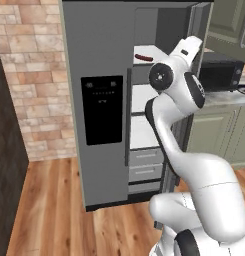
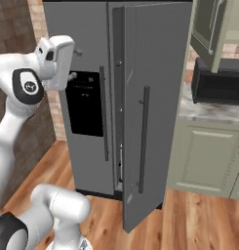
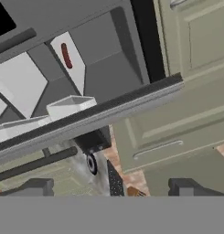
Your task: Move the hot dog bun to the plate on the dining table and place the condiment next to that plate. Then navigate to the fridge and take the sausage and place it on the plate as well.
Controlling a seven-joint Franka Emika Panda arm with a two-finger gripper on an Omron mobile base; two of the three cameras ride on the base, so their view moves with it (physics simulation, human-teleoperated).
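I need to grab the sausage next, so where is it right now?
The sausage lies on an upper white shelf inside the open fridge, just left of the arm's wrist in the left base view; the hand view shows it too.

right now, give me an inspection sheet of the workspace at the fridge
surface: white fridge shelf, sausage lying on it
job's things: fridge with right door swung open; sausage on an upper shelf, untouched
clutter: black microwave on the counter beside the fridge
grippers: hand open, empty, raised in front of the open fridge, apart from the sausage
cables: nothing seen
surroundings: brick wall, wood floor, green cabinets
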